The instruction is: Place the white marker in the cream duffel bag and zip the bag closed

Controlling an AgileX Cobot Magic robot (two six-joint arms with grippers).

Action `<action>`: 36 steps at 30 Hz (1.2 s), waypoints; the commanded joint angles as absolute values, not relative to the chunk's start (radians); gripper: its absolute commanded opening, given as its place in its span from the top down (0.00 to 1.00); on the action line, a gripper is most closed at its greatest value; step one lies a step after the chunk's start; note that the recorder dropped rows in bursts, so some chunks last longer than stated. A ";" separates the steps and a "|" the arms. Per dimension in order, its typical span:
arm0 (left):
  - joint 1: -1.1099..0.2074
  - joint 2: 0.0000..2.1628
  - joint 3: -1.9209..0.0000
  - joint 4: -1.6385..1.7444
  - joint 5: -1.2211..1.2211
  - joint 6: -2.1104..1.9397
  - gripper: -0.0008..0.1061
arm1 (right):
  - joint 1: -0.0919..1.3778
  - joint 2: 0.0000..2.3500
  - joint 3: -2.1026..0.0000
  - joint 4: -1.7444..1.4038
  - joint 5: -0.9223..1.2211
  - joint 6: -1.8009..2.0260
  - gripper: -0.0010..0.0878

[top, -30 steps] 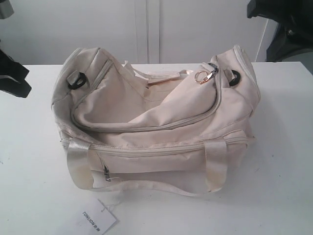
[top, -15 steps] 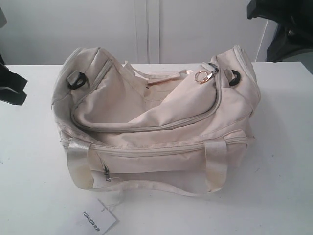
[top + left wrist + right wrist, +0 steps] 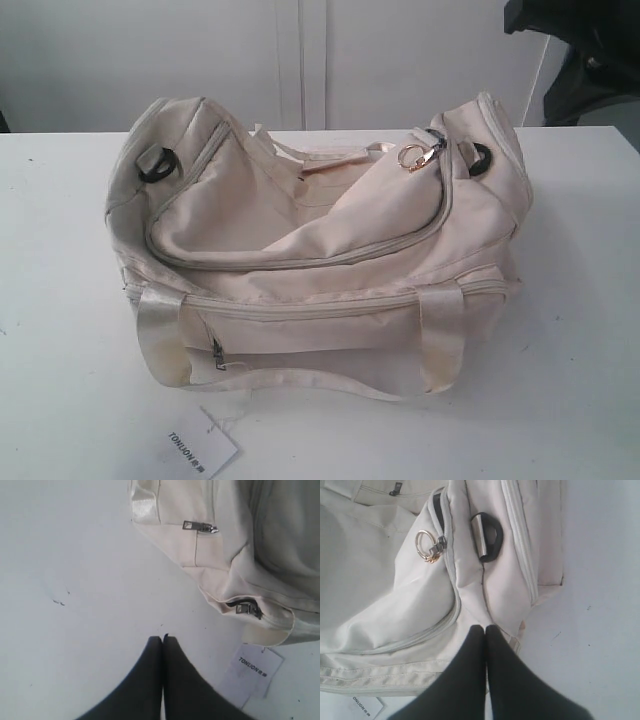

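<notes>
The cream duffel bag (image 3: 320, 260) lies on the white table with its front pocket facing the exterior camera. Its curved top zipper looks drawn shut, the gold ring pull (image 3: 410, 157) resting at the right end (image 3: 426, 546). No white marker shows in any view. My left gripper (image 3: 163, 638) is shut on nothing, hovering over bare table beside the bag's corner (image 3: 235, 570). My right gripper (image 3: 485, 627) is also shut and empty, above the bag's right end (image 3: 470, 585). Only the right pair of fingertips appears in the exterior view.
A white paper tag printed TONLION (image 3: 195, 450) lies on the table in front of the bag, also caught by the left wrist camera (image 3: 255, 669). Black strap rings (image 3: 155, 165) sit at both bag ends. A dark arm (image 3: 585, 50) hangs at the upper right.
The dark left arm at the left edge of the exterior view has pulled back leftward and is now out of that view. The bag has not moved.
</notes>
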State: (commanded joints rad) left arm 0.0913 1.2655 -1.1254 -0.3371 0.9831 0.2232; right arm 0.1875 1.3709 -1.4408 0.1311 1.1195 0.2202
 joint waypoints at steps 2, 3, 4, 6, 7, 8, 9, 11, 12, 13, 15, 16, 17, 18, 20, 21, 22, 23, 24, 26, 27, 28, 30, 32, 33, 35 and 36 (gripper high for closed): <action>0.096 1.265 -1.125 -0.337 1.001 0.223 0.99 | 0.188 1.371 -1.441 0.131 1.119 0.220 0.99; 0.096 1.265 -1.125 -0.337 1.012 0.223 0.99 | 0.188 1.371 -1.441 0.131 1.119 0.220 0.99; 0.096 1.265 -1.125 -0.337 1.023 0.218 0.99 | 0.188 1.371 -1.441 0.131 1.119 0.220 0.99; 0.096 1.265 -1.125 -0.348 1.023 0.216 0.99 | 0.188 1.371 -1.441 0.131 1.119 0.220 0.99; 0.096 1.265 -1.125 -0.357 1.018 0.216 0.99 | 0.188 1.371 -1.441 0.131 1.119 0.220 0.99; 0.096 1.265 -1.125 -0.358 1.015 0.216 0.99 | 0.188 1.371 -1.441 0.131 1.119 0.220 0.99; 0.096 1.265 -1.125 -0.358 1.016 0.218 0.99 | 0.188 1.371 -1.441 0.131 1.119 0.220 0.99; 0.096 1.265 -1.125 -0.353 1.018 0.220 0.99 | 0.188 1.371 -1.441 0.131 1.119 0.220 0.99; 0.096 1.265 -1.125 -0.354 1.014 0.219 0.99 | 0.188 1.371 -1.441 0.131 1.119 0.220 0.99; 0.096 1.265 -1.125 -0.354 1.012 0.219 0.99 | 0.188 1.371 -1.441 0.131 1.119 0.220 0.99; 0.096 1.265 -1.125 -0.354 1.004 0.219 0.99 | 0.188 1.371 -1.441 0.131 1.119 0.220 0.99; 0.096 1.265 -1.125 -0.354 1.002 0.219 0.99 | 0.188 1.371 -1.441 0.131 1.119 0.220 0.99; 0.096 1.265 -1.125 -0.354 1.000 0.219 0.99 | 0.188 1.371 -1.441 0.131 1.119 0.220 0.99; 0.096 1.265 -1.125 -0.354 0.995 0.219 0.99 | 0.188 1.371 -1.441 0.131 1.119 0.220 0.99; 0.096 1.265 -1.125 -0.354 0.994 0.219 0.99 | 0.188 1.371 -1.441 0.131 1.119 0.220 0.99; 0.096 1.265 -1.125 -0.354 0.994 0.219 0.99 | 0.188 1.371 -1.441 0.131 1.119 0.220 0.99; 0.096 1.265 -1.125 -0.354 0.994 0.219 0.99 | 0.188 1.371 -1.441 0.131 1.119 0.220 0.99; 0.096 1.265 -1.125 -0.354 0.994 0.219 0.99 | 0.188 1.371 -1.441 0.131 1.119 0.220 0.99; 0.096 1.265 -1.125 -0.354 0.994 0.219 0.99 | 0.188 1.371 -1.441 0.131 1.119 0.220 0.99; 0.096 1.265 -1.125 -0.354 0.994 0.219 0.99 | 0.188 1.371 -1.441 0.131 1.119 0.220 0.99; 0.096 1.265 -1.125 -0.354 0.994 0.219 0.99 | 0.188 1.371 -1.441 0.131 1.119 0.220 0.99; 0.096 1.265 -1.125 -0.354 0.994 0.219 0.99 | 0.188 1.371 -1.441 0.131 1.119 0.220 0.99; 0.096 1.265 -1.125 -0.354 0.994 0.219 0.99 | 0.188 1.371 -1.441 0.131 1.119 0.220 0.99; 0.096 1.265 -1.125 -0.354 0.994 0.219 0.99 | 0.188 1.371 -1.441 0.131 1.119 0.220 0.99; 0.096 1.265 -1.125 -0.354 0.994 0.219 0.99 | 0.188 1.371 -1.441 0.131 1.119 0.220 0.99; 0.096 1.265 -1.125 -0.354 0.994 0.219 0.99 | 0.188 1.371 -1.441 0.131 1.119 0.220 0.99; 0.096 1.265 -1.125 -0.354 0.994 0.222 0.99 | 0.188 1.371 -1.441 0.131 1.119 0.220 0.99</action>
